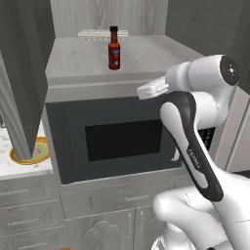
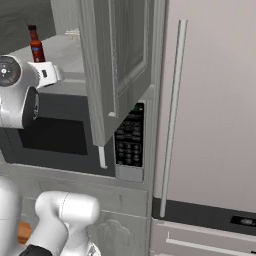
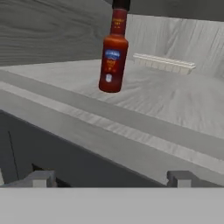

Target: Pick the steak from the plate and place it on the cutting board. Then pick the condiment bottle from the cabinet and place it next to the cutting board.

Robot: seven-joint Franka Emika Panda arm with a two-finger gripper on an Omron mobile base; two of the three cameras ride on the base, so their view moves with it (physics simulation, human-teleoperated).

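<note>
Standing upright on cabinet shelf, condiment bottle, fingers spread apart, empty, short of it

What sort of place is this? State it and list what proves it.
A rendered home kitchen, most likely. A built-in microwave sits under an open wall cabinet shelf holding a condiment bottle, with drawers below and a tall fridge-like door alongside.

plate half hidden behind cabinet door, condiment bottle cap cut off at hand view's top
</note>
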